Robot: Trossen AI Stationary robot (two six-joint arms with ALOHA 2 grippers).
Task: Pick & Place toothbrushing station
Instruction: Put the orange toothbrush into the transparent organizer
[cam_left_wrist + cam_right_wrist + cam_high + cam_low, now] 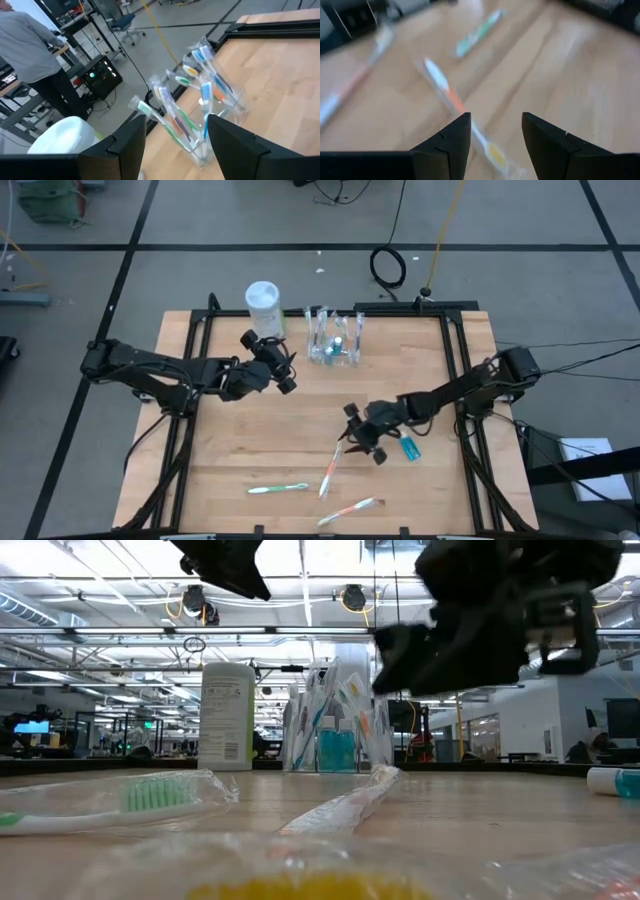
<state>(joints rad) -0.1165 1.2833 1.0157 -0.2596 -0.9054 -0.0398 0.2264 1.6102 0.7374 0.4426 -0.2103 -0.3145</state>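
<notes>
The clear plastic cup (334,340) stands at the table's far middle and holds several wrapped toothbrushes and blue tubes; it also shows in the low view (335,730) and the left wrist view (200,115). My left gripper (280,365) is open just left of the cup, above the table, with nothing between its fingers (175,122). My right gripper (358,438) is open and empty above the table's middle (495,120). A wrapped toothbrush (455,105) lies flat on the table below and ahead of it (330,470). A blue toothpaste tube (410,447) lies to its right.
A white canister (265,305) stands left of the cup at the far edge. Two more wrapped toothbrushes lie near the front edge, one green (278,489) and one orange (345,511). A person (30,50) stands beyond the table's far side.
</notes>
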